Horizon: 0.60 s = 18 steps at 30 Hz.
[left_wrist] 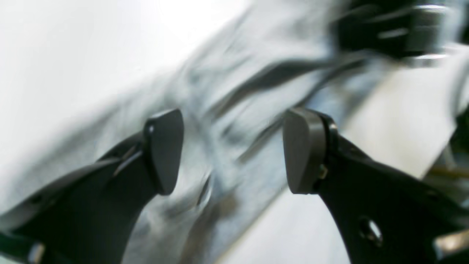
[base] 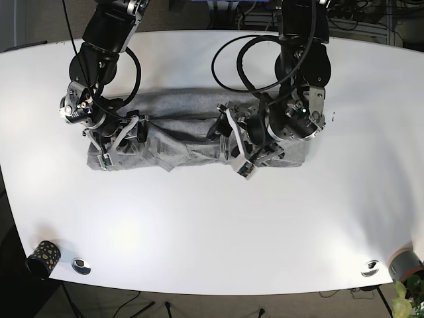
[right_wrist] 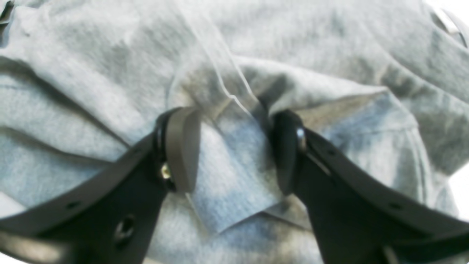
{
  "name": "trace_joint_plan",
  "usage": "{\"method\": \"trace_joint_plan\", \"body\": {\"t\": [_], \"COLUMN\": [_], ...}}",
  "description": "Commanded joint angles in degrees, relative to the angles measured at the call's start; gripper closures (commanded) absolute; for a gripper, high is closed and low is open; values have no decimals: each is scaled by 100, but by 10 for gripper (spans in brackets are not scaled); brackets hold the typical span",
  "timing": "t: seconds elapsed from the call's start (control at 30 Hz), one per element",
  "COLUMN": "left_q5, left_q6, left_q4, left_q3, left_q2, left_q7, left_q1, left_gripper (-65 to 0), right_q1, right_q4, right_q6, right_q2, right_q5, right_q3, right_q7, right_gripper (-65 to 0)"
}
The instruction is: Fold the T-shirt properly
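Observation:
The grey T-shirt lies as a long crumpled strip across the middle of the white table. My right gripper is down on the strip's left end. In the right wrist view this gripper is open, with a folded flap of the T-shirt lying between its pads. My left gripper is over the strip's right half, near its front edge. The left wrist view is blurred by motion; there the gripper is open above wrinkled T-shirt cloth, with nothing held.
A dark speckled cup and a metal disc sit at the front left corner. Another disc and a grey pot with a plant sit at the front right. Cables loop above the shirt.

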Motion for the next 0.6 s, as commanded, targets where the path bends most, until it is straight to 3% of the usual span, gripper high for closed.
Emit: {"method": "trace_joint_plan", "body": {"t": [0.0, 0.13, 0.33, 0.57], "left_q5": [-72, -36, -28, -72], "left_q6": [-343, -677, -404, -422], "left_q4": [461, 593, 57, -840], "left_q3": [-54, -687, -1760, -1909], "left_q2": [16, -239, -450, -995], "left_q7": [48, 83, 66, -374], "left_q1": [0, 8, 0, 17], "left_gripper": [-401, -396, -382, -174], "right_q1": [110, 198, 233, 558], "right_q4": [105, 105, 140, 685], "right_q6": [32, 32, 32, 32], "right_q2": [49, 49, 49, 31], "right_q5": [137, 137, 146, 146], "right_q3": [3, -6, 21, 539], "right_q7": [85, 77, 68, -644], "right_gripper": [-298, -298, -298, -306]}}
